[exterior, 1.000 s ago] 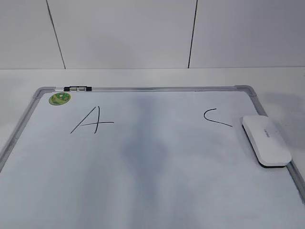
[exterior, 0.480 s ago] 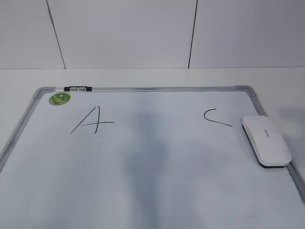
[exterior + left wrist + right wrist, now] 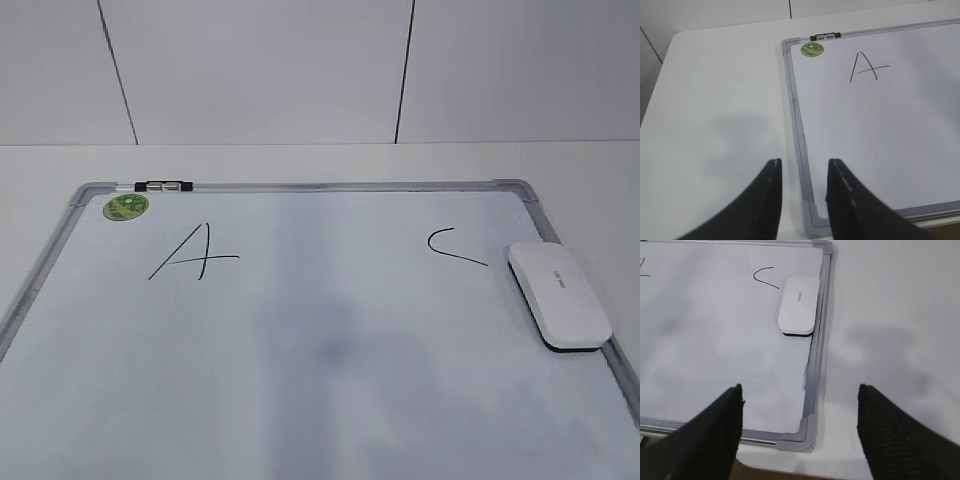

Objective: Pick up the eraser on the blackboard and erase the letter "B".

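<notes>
The white eraser [image 3: 558, 294] lies flat at the whiteboard's right edge, just right of the "C" [image 3: 455, 247]; it also shows in the right wrist view [image 3: 799, 304]. The whiteboard [image 3: 300, 186] covers only part of the table. No letter "B" shows; a faint grey smudge [image 3: 325, 345] lies mid-board between the "A" [image 3: 192, 252] and the "C". Neither gripper shows in the exterior view. My left gripper [image 3: 804, 167] is open and empty above the board's near left corner [image 3: 812, 220]. My right gripper [image 3: 800, 392] is wide open and empty above the near right corner [image 3: 802, 437].
A small black-and-white marker [image 3: 166, 186] sits on the top frame beside a round green sticker [image 3: 126, 206]. White table [image 3: 715, 100] surrounds the board. A white panelled wall [image 3: 300, 70] stands behind. The table's front edge shows under my right gripper [image 3: 790, 467].
The dark shadow over the middle of the board has faded and drawn back toward the near edge. The eraser and letters have not moved.
</notes>
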Robot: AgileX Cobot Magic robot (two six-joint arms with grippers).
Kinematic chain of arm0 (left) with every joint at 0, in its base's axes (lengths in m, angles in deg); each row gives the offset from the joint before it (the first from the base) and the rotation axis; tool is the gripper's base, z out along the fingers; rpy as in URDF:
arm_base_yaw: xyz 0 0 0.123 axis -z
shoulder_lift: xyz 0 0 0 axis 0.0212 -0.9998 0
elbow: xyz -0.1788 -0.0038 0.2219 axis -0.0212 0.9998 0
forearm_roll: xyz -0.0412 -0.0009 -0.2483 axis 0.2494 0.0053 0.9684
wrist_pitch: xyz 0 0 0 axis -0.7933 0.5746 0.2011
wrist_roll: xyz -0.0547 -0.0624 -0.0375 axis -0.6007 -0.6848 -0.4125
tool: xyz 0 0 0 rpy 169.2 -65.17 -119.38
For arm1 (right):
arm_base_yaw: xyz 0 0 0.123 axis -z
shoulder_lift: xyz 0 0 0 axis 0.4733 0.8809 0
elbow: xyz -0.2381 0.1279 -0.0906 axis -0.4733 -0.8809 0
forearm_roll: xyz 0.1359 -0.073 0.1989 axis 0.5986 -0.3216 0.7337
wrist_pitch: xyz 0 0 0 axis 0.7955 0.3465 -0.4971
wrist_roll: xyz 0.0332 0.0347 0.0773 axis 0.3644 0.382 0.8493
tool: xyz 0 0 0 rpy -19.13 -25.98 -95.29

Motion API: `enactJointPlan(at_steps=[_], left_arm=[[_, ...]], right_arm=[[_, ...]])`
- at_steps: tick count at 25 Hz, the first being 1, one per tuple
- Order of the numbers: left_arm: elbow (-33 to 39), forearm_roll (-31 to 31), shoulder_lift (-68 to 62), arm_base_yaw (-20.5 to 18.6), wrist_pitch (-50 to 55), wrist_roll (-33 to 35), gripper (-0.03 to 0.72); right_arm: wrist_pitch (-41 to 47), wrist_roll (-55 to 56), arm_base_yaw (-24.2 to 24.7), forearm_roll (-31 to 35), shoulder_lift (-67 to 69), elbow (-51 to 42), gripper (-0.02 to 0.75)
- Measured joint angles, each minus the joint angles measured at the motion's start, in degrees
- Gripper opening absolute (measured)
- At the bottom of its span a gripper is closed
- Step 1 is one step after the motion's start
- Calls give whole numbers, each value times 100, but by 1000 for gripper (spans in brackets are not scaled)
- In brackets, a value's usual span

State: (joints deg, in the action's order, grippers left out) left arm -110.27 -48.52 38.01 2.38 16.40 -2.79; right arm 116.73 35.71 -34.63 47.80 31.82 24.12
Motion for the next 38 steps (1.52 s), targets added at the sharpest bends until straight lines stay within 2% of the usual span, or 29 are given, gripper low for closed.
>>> enactJointPlan(at_steps=[7,9,10,15,38], left_arm=[[865,0,423,0,-81,119,239],[865,0,423,0,-81,119,239],[1173,0,433,0,-390,119,239],[1368,0,433,0,-835,130,239],[1389,0,472,-55,-896,130,239]], right_arm=[[-291,-22,0,-366,-646,-790,568],[-356,-22,0,-402,-646,-996,568],[-455,-22,0,-417,-646,-1117,568],[-607,-25,0,-421,-646,-1191,568],[-619,-34,0,-430,-646,-1191,568]])
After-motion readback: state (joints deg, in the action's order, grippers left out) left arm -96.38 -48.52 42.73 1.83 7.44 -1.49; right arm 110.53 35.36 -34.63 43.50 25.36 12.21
